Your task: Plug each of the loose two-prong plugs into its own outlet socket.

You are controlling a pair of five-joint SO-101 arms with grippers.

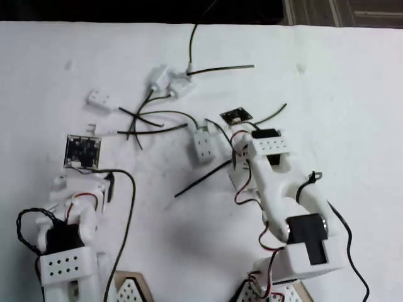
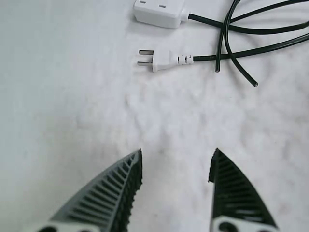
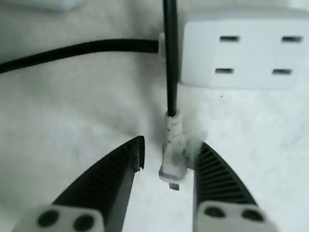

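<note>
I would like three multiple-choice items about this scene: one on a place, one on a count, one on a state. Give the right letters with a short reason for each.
1. Where is the near plug by the right claw?
A. pushed into a socket
B. between the claw's fingers
C. held up in the air

2. How many slots show on the outlet block in the right wrist view?
A. two
B. six
C. four

3. What is the state of the two-prong plug ahead of the left claw?
A. lying loose on the table
B. plugged in
C. gripped by the claw

Answers:
1 B, it lies in the gap between the open fingers.
2 C, two pairs of slots show.
3 A, both prongs are bare and the open claw is apart from it.
</note>
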